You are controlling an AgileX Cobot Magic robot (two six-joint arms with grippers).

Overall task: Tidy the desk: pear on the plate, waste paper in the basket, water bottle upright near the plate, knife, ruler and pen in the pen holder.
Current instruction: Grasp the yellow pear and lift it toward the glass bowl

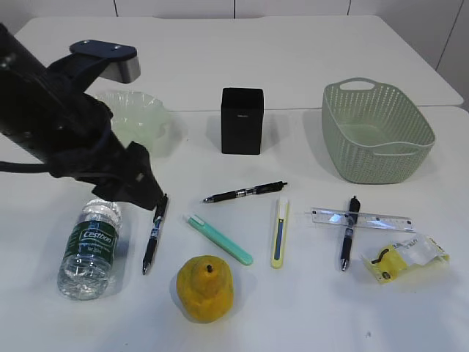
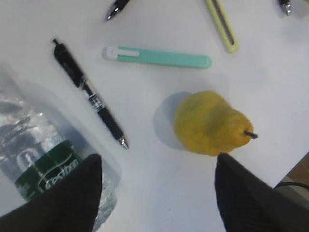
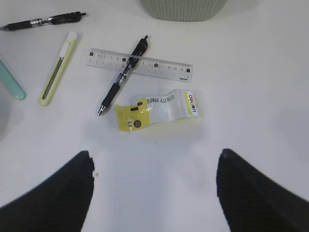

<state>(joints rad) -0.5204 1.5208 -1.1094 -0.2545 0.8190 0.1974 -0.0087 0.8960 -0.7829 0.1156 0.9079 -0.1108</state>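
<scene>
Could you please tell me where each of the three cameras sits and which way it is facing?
Exterior: in front, looking down at a slant across the desk; the left arm shows.
Left wrist: above the desk, facing down at the pear and water bottle; the left gripper jaws show.
Right wrist: facing down at the waste paper and ruler; the right gripper jaws show.
Shared: both wrist views show the yellow knife.

The clear plastic water bottle is shining, the pear is looking bumpy, and the black pen holder is looking dull.

Pen across ruler, wrapper below
</scene>
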